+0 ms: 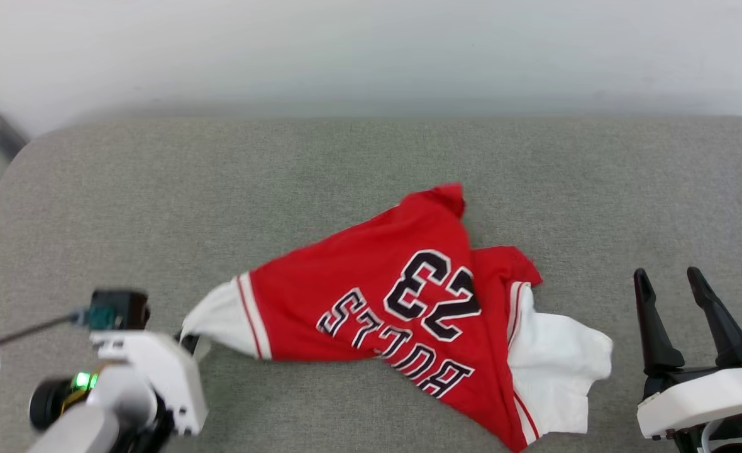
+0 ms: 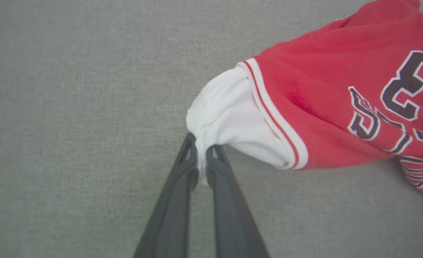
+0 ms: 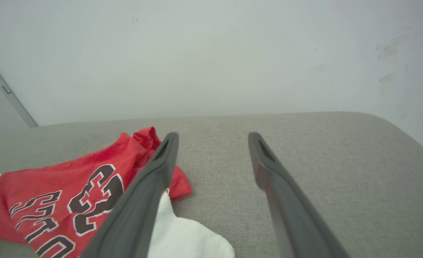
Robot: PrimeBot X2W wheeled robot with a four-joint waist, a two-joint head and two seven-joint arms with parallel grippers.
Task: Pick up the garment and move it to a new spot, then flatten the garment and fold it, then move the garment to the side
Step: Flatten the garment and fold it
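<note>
Head view, what room is there around the garment [image 1: 396, 296]?

Lots! It lies crumpled, print up, on the near middle of the grey padded surface [image 1: 220, 189]. Bare cloth runs wide to the left and back to the far edge under the pale wall [image 1: 371, 50]. The red lower tip nearly meets the picture's bottom edge.

Anything hard to see?

Left gripper [image 2: 201, 143]: from the head, its wrist housing [image 1: 151, 377] covers the fingers. Left wrist view cuts the print off at the right edge, and in the right wrist view a dark finger crosses the white sleeve.

And the fingers?

Left pair pressed together, pinching the rim of one white sleeve, which is drawn to a point. Right gripper [image 1: 668, 274] stands spread wide, holding nothing, just beside the other white sleeve and not touching it.
</note>
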